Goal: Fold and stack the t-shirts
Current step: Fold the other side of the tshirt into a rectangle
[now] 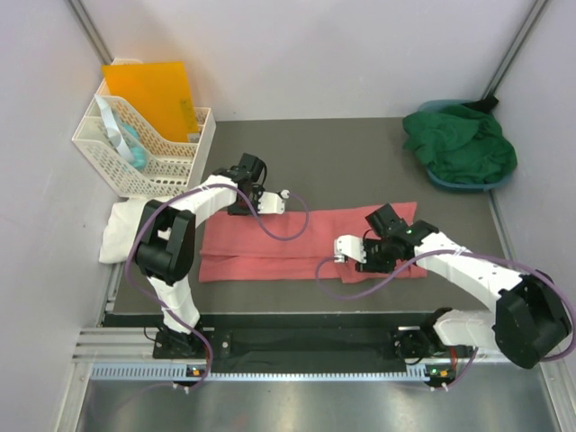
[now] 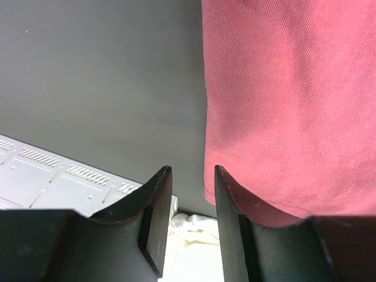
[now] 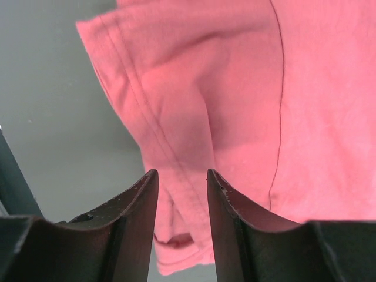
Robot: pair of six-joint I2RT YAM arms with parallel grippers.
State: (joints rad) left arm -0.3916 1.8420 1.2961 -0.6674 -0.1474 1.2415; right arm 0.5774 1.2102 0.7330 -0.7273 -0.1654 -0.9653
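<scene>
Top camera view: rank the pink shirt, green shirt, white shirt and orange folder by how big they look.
1. pink shirt, clearly the largest
2. green shirt and orange folder: too close to rank, and the folder is partly hidden
3. white shirt, smallest, though only part shows

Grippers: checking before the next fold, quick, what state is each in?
Left gripper: open, nothing between its fingers, at the edge of the salmon-pink t-shirt.
Right gripper: open, nothing held, above that shirt.
</scene>
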